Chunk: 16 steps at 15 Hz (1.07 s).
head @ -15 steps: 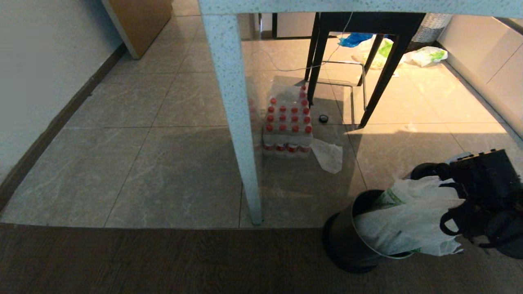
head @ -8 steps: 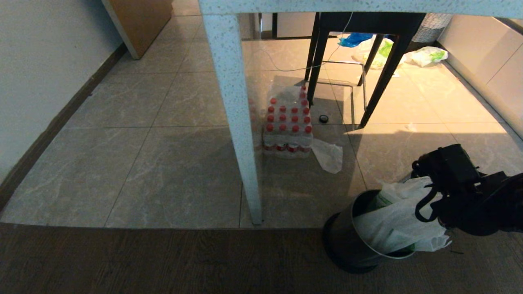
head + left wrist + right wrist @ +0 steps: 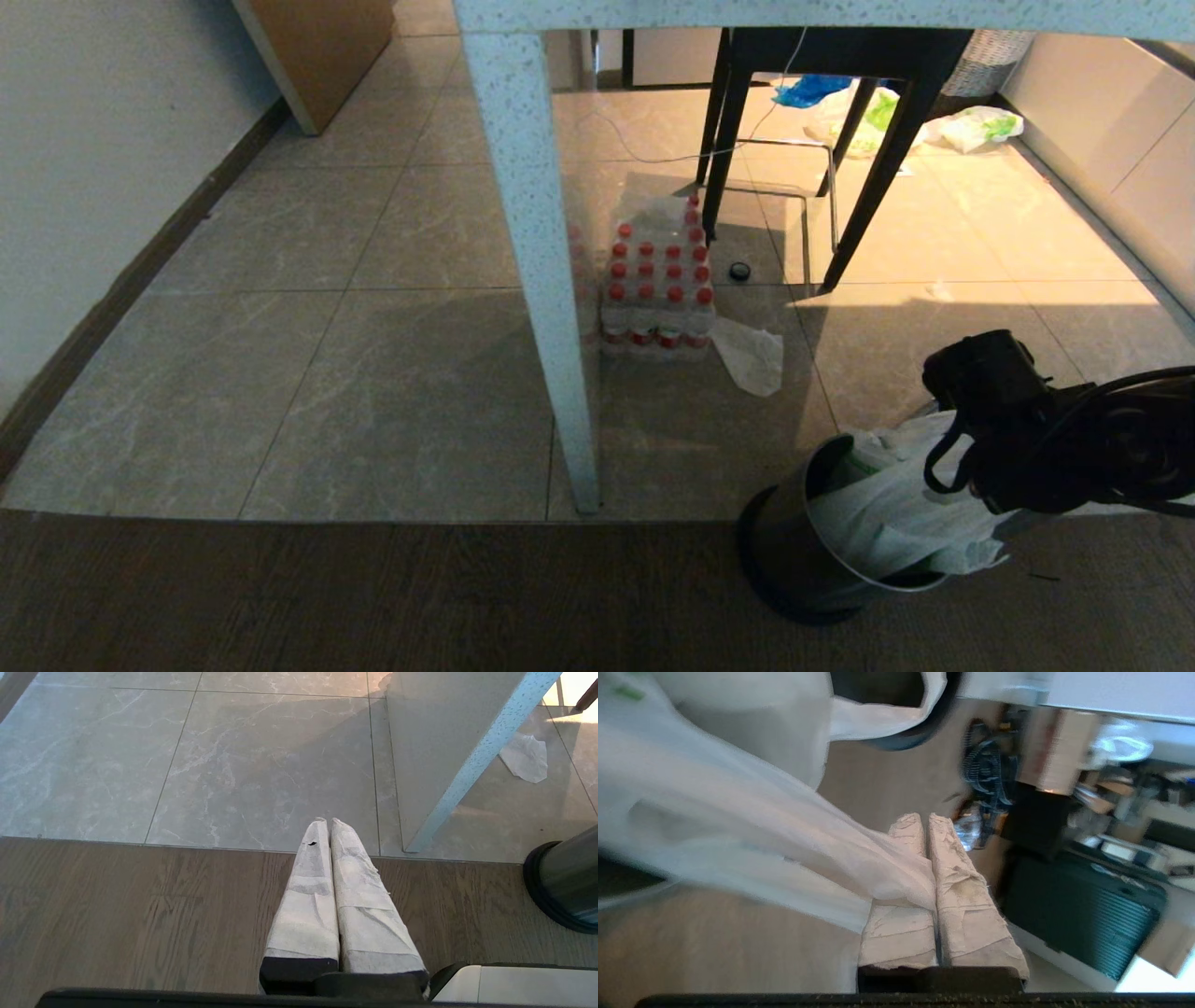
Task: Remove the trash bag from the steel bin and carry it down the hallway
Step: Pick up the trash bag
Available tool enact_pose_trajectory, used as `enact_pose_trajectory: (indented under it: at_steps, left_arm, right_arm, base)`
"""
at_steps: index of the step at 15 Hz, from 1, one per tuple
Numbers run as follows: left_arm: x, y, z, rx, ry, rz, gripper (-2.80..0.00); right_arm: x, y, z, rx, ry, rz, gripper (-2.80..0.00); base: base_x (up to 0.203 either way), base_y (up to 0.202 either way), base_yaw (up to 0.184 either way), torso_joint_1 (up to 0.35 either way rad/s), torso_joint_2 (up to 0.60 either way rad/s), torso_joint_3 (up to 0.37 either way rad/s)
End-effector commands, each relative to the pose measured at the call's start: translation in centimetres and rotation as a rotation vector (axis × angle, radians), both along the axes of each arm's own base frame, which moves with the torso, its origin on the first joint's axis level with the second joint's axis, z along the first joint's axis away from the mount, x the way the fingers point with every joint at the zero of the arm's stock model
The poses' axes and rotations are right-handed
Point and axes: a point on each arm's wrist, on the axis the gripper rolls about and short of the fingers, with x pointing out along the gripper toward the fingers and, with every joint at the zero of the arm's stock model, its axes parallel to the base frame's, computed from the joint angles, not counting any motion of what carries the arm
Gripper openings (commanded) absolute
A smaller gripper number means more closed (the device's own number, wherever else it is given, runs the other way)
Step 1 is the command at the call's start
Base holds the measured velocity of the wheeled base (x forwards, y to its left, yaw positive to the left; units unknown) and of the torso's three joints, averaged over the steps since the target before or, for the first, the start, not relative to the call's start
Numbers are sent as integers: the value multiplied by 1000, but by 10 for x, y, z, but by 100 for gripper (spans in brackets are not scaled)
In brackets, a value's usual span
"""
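Observation:
The steel bin leans on the wooden floor at the lower right of the head view. The white trash bag bulges out of its mouth toward my right arm, which reaches over it. In the right wrist view my right gripper is shut, with a taut sheet of the trash bag pinched between its wrapped fingers. The bin's dark rim lies beyond. My left gripper is shut and empty, parked above the edge between wood and tile, left of the bin. The hallway tiles stretch ahead.
A speckled table leg stands just left of the bin. Behind it are a pack of red-capped bottles and a clear plastic scrap. Dark chair legs and other bags lie farther off. A wall with a dark baseboard runs along the left.
My right arm has swung left and farther over the bin, still gripping the bag. The bag's bulge outside the bin has shrunk. The left arm has not moved.

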Motion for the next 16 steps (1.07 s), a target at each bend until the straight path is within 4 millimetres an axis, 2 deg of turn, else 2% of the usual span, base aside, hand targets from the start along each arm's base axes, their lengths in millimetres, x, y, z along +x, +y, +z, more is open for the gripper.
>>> enact_pose_trajectory:
  at_steps: [1,7,9,13,16]
  left_arm:
    - [0,0,0,0,-2,1,-280]
    - [0,0,0,0,-1,1,-280]
    - [0,0,0,0,-2,1,-280]
    - [0,0,0,0,-2,1,-280]
    - [0,0,0,0,-1,1,-280]
  right_arm:
    - [3,2,-10,11,41,18,0]
    - [13,4,-17,36,44,23,0]
    - [18,6,-23,92,52,59,0]
    - [38,9,-33,161,-11,97,0]
    - [59,-1,-35,174,-44,67,0]
  base:
    - [0,0,0,0,0,0]
    - [0,0,0,0,0,0]
    - [0,0,0,0,0,0]
    - [0,0,0,0,0,0]
    - [0,0,0,0,0,0]
